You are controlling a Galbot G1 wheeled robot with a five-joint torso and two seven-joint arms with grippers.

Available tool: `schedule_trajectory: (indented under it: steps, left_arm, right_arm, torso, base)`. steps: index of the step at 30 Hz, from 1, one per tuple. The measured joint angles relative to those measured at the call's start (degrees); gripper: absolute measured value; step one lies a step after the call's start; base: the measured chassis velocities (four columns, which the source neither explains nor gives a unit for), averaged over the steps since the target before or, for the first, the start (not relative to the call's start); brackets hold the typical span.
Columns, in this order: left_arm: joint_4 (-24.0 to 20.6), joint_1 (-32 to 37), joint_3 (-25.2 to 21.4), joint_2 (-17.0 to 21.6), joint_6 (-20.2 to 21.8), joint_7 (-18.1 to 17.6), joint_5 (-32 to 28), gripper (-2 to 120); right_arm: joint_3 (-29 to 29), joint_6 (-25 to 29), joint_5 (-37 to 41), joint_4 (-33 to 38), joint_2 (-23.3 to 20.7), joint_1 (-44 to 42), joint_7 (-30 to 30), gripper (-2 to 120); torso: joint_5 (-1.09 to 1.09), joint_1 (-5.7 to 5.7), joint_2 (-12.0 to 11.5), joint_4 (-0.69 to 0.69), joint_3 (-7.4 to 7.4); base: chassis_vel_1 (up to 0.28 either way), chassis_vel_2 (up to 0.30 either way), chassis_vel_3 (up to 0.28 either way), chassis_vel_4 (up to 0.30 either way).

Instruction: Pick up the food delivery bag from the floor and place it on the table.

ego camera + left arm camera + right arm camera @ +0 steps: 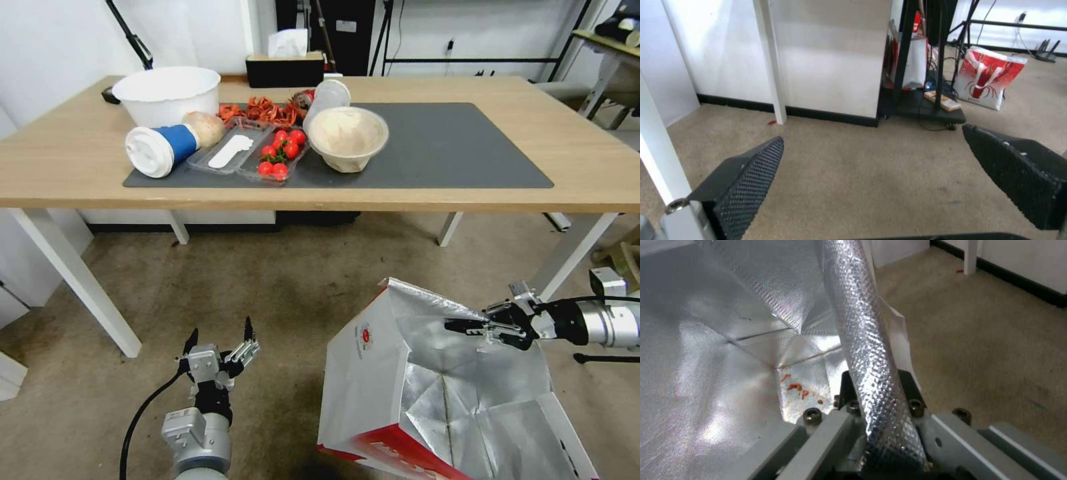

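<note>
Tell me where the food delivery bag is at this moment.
In the head view, the food delivery bag is low on the robot's right, over the floor in front of the table; the right gripper is shut on its foil rim.

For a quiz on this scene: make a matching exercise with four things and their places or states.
Things:
1. food delivery bag
2. left claw
3. right claw
4. cherry tomatoes

States:
a. open, holding nothing, above the floor
b. in a clear tray on the table's grey mat
c. shut on the foil-lined rim
d. standing tilted by the table, mouth open

Pairs: 1-d, 2-a, 3-c, 4-b
</note>
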Motion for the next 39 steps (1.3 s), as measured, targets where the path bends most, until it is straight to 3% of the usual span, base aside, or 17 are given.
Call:
schedule_trajectory:
  steps: [39]
  left_arm:
    - [0.08,-0.01,0.17,0.09,-0.05,-0.06,-0.12,100]
  right_arm:
    - [0.15,-0.16,-0.14,0.55,-0.23,-0.42,-0.36,0]
  torso:
    - [0.0,3.06,8.68,0.0,5.62]
  base:
    - [0.0,0.0,0.0,0.0]
